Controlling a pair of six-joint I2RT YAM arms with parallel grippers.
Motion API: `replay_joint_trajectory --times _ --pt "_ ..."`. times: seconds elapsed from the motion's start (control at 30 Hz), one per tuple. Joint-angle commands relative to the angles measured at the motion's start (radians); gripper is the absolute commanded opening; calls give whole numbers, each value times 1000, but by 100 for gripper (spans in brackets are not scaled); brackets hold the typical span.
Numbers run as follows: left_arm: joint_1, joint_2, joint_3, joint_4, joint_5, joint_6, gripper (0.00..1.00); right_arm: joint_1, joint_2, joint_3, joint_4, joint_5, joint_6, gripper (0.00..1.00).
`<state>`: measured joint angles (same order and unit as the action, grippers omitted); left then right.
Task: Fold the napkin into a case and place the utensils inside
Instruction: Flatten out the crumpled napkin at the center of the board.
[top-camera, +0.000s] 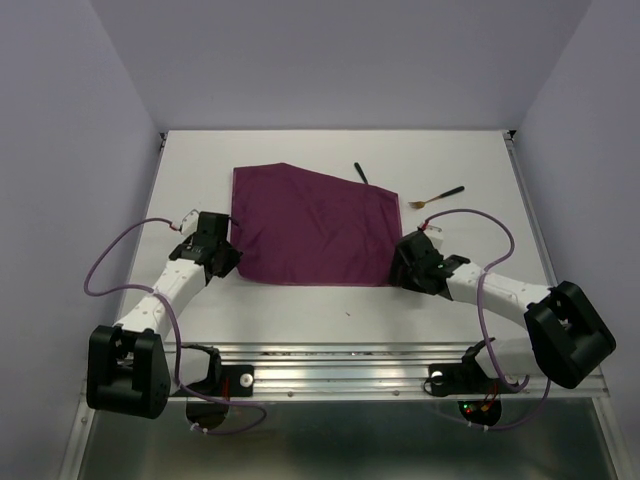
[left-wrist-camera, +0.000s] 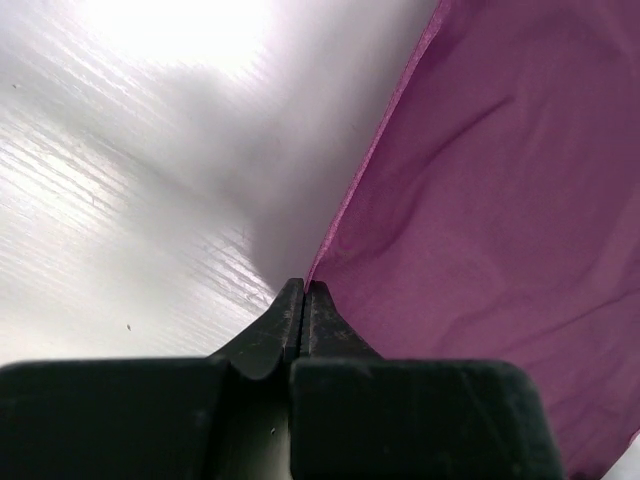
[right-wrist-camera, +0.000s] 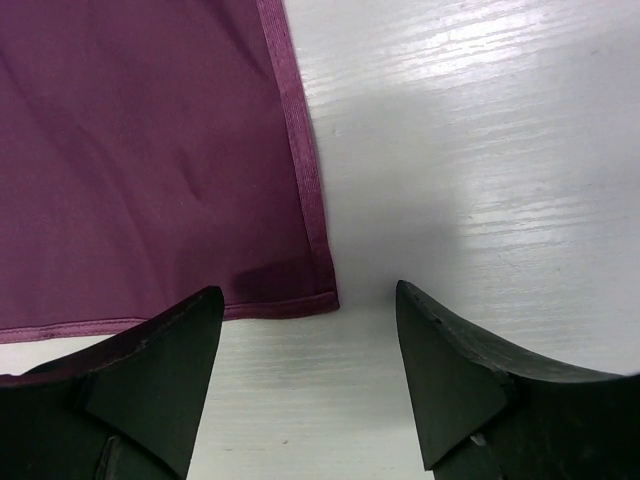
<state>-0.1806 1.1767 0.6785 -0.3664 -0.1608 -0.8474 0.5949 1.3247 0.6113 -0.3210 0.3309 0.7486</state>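
Note:
The magenta-purple napkin (top-camera: 312, 226) lies spread flat in the middle of the table. My left gripper (top-camera: 228, 254) is at its near left edge. In the left wrist view the jaws (left-wrist-camera: 303, 286) are pressed shut, and the napkin's edge (left-wrist-camera: 480, 200) runs straight into their tips. My right gripper (top-camera: 404, 262) is open over the near right corner. In the right wrist view (right-wrist-camera: 310, 292) that corner of the napkin (right-wrist-camera: 150, 150) lies between the fingers, untouched. One utensil (top-camera: 360, 173) sticks out from behind the napkin's far edge. The other (top-camera: 440, 196), with a gold end, lies to the right.
The white table (top-camera: 300, 310) ends at a metal rail along the near edge, where the arm bases stand. Purple cables loop beside both arms. Walls close in the table at the back and on both sides.

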Motion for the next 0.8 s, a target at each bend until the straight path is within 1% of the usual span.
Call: replay_joint_trajectory --times 0.0,0.13,0.2,0.27,0.33,0.43,0.67,0.77 --pt "6 -32 39 -32 -62 -21 0 -6 -13 -8 92 -59 11 74" --pt "6 -15 32 -19 -36 -22 0 -15 -5 -45 167 -139 43 71" --pt "6 -11 24 -6 -25 -22 0 -15 11 -58 198 -157 60 68" --pt "6 -12 23 -3 -22 -19 0 -15 22 -64 215 -168 70 63" --pt "6 -15 21 -3 -23 -19 0 -15 40 -59 217 -168 60 60" --pt "6 -17 21 -5 -26 -15 0 -15 60 -41 201 -153 19 56" --pt "6 -14 13 3 -20 -15 0 -15 76 -16 134 -86 -37 52" --pt "6 -8 13 6 -13 -15 0 -15 67 -12 103 -69 -40 46"
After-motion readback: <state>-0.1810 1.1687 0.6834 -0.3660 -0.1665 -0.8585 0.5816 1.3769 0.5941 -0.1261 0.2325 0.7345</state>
